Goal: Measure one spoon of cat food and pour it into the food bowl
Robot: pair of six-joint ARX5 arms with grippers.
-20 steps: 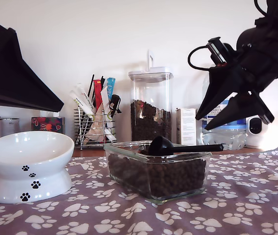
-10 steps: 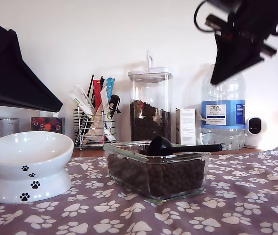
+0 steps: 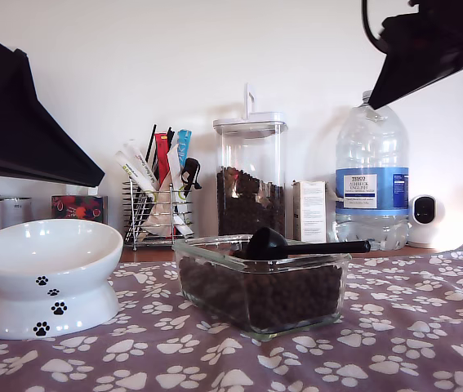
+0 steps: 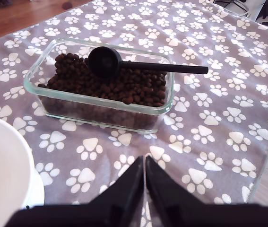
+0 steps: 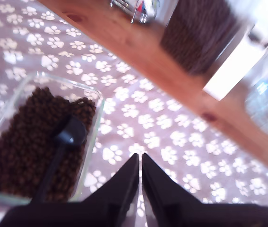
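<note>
A purple paw-print cloth (image 3: 394, 343) covers most of the desk (image 5: 138, 52), whose bare wood shows along the back. On the cloth at the exterior view's left stands the white food bowl (image 3: 47, 278), upright on its flared base with black paw prints. Behind, a tall clear canister (image 3: 250, 175) of kibble and a large water bottle (image 3: 372, 180) stand by the wall, with a wire rack (image 3: 159, 208) of tools further to the exterior view's left. Mid-scene sits a clear glass dish (image 3: 262, 282) filled with the cat food (image 4: 110, 82). The spoon (image 3: 296, 243) lies across the top of that dish, its round bowl resting on the kibble and its long straight handle running level toward the exterior view's right, the tip overhanging the glass rim. My first gripper (image 4: 144, 182) hangs above the cloth between the bowl and the dish, its fingers pressed together and empty. My second gripper (image 5: 140, 182) is high above the cloth near the dish, fingers likewise drawn together around nothing; this view is blurred.
</note>
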